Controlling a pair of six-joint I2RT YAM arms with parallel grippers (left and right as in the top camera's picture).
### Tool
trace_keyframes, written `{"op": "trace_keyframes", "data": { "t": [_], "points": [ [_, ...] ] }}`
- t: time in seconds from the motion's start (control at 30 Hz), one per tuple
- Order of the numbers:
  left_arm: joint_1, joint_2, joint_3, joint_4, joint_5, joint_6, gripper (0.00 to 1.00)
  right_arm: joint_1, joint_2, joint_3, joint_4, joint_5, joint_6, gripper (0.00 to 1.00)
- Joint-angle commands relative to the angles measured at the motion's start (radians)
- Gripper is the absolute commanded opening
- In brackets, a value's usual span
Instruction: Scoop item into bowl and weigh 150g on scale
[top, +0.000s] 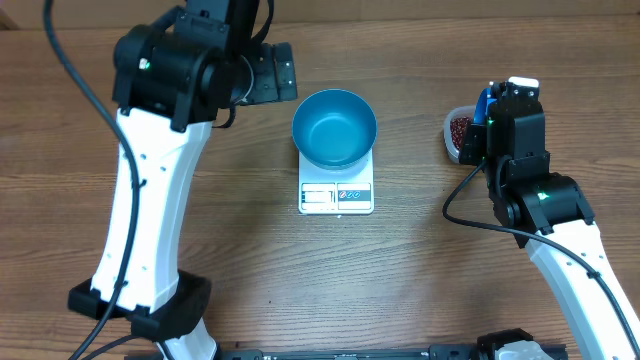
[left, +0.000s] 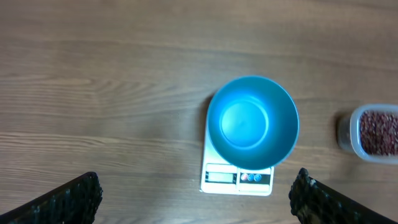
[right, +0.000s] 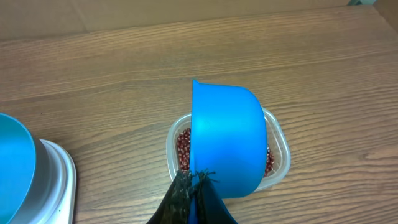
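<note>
A: Quick one. Where's the bowl (top: 334, 128), and why there?

B: It sits on the scale (top: 336, 197), covering most of the platform, and the display strip shows in front of it. My guess is it's there so whatever lands in it gets weighed directly. The bowl is cyan-blue, round and smooth inside, and it's empty, with no beans in it (the display digits are too small to read).

A: Beans?

B: The beans (right: 184, 149) are all in the clear tub (right: 280, 155), off to the scale's right and well apart from it. They're tiny, dark red-brown and lie in a loose heap.

A: Right gripper?

B: The right gripper (right: 193, 193) has its jaws pressed together on the handle of the blue scoop (right: 227, 137). The cup hangs right over the tub, tipped so its outer wall faces the wrist camera. I can't tell if it's loaded, or whether it touches the beans. It looks placed for a dig into the pile, so I'd call this the scooping step, with nothing weighed yet.

A: Left?

B: The left gripper (left: 198, 179) has its jaws spread wide and holds nothing. It's up above the table (top: 300, 280), looking down on the bowl and scale, and it's on the move.

A: Risk?

B: The carry from the tub to the bowl crosses open wood, so a tilted scoop would spill beans.
</note>
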Motion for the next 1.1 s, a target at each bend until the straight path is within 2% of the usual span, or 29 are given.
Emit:
{"op": "trace_keyframes", "data": {
  "t": [0.0, 0.07, 0.13, 0.33, 0.67, 0.83, 1.07],
  "points": [
    [-0.009, 0.074, 0.014, -0.002, 0.103, 0.023, 1.0, 0.003, -0.014, 0.031, -0.002, 0.014, -0.004, 0.04],
    [-0.016, 0.109, 0.014, -0.004, 0.136, 0.043, 0.87, 0.003, -0.014, 0.031, -0.005, 0.014, -0.004, 0.04],
    [-0.027, 0.142, 0.014, -0.007, 0.155, 0.073, 0.82, 0.003, -0.014, 0.031, -0.007, 0.014, -0.004, 0.04],
    [-0.104, 0.261, 0.014, -0.021, 0.148, 0.208, 0.85, 0.003, -0.014, 0.031, -0.006, 0.014, -0.005, 0.04],
    [-0.24, 0.373, 0.014, -0.021, -0.031, 0.209, 0.88, 0.003, -0.014, 0.031, -0.006, 0.014, -0.004, 0.04],
    [-0.308, 0.377, 0.014, 0.003, -0.047, 0.208, 0.89, 0.003, -0.014, 0.031, -0.006, 0.014, -0.004, 0.04],
    [-0.334, 0.377, 0.014, 0.026, -0.053, 0.196, 0.89, 0.003, -0.014, 0.031, -0.006, 0.014, -0.005, 0.04]
  ]
}}
